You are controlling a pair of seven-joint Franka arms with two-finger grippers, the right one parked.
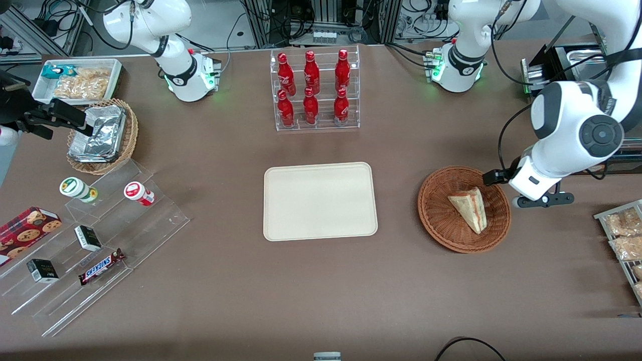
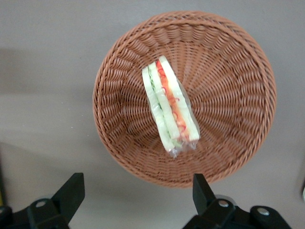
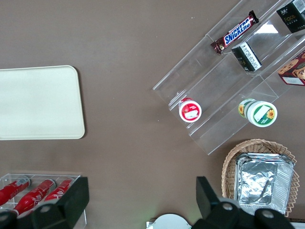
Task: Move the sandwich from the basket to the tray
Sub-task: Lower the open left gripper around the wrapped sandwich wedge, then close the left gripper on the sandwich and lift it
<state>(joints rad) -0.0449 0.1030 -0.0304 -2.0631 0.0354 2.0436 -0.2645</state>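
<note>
The sandwich (image 1: 470, 209), a clear-wrapped wedge with red and green filling, lies in the round reddish-brown wicker basket (image 1: 436, 215). The left wrist view looks straight down on the sandwich (image 2: 170, 107) and the basket (image 2: 233, 95). My left gripper (image 1: 522, 194) hangs above the table beside the basket's rim, toward the working arm's end. In the left wrist view the gripper (image 2: 137, 193) is open and empty, its fingertips over bare table just off the rim. The cream-beige tray (image 1: 320, 201) lies mid-table with nothing on it, and it also shows in the right wrist view (image 3: 38, 102).
A clear rack of red bottles (image 1: 315, 90) stands farther from the camera than the tray. Toward the parked arm's end are a tan basket of foil packs (image 1: 103, 135), a white snack bin (image 1: 75, 80) and an acrylic stepped shelf (image 1: 90, 235). Snack packs (image 1: 624, 235) lie at the working arm's end.
</note>
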